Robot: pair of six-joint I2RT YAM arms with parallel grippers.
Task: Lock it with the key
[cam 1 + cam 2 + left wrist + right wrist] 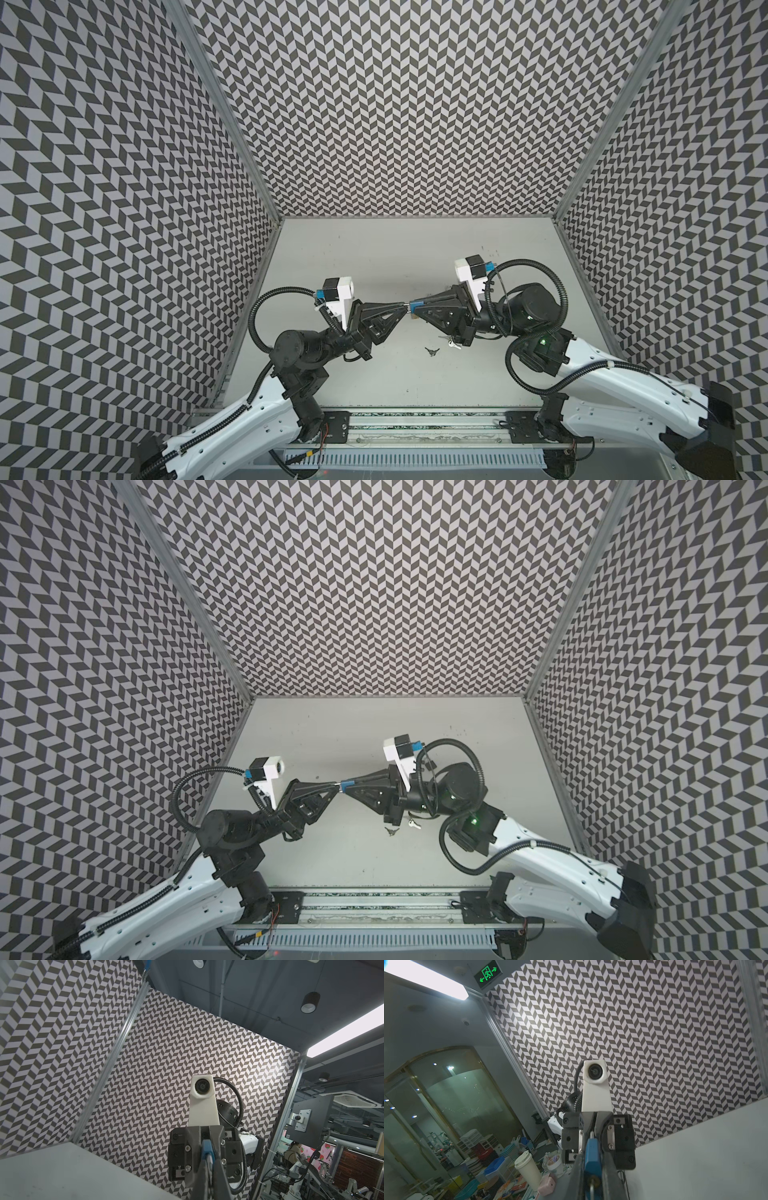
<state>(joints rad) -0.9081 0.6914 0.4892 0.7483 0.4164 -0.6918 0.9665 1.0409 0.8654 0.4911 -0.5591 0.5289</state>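
The left gripper [400, 306] is reaching toward the centre of both top views, slightly below the middle of the frame. Its jaws are clenched on the bare metal shackle [405, 306] of a blue padlock [412, 308]. In the left wrist view its two dark fingers [220, 1176] are pinching together, with the blue lock body [206, 1148] sitting just beyond their tips.

The right gripper [416, 310] is coming in from the right of the frame and meeting the left one tip to tip. It is grasping the padlock by its body. In the right wrist view the blue body [592, 1153] is sitting clamped between the right fingers [610, 1178]. Its brass-coloured end is facing the camera. Whether anything is sitting in the keyhole I cannot tell.

Both arms are holding the padlock in the air above the grey table [374, 249], level between the two grippers.

Below the right gripper in both top views, a silver key [454, 343] is lying on the table, partly under the gripper's housing. Just to its left a small bunch of dark keys [432, 351] is lying apart from both grippers.

Black-and-white chevron walls [395, 104] are enclosing the table on three sides.
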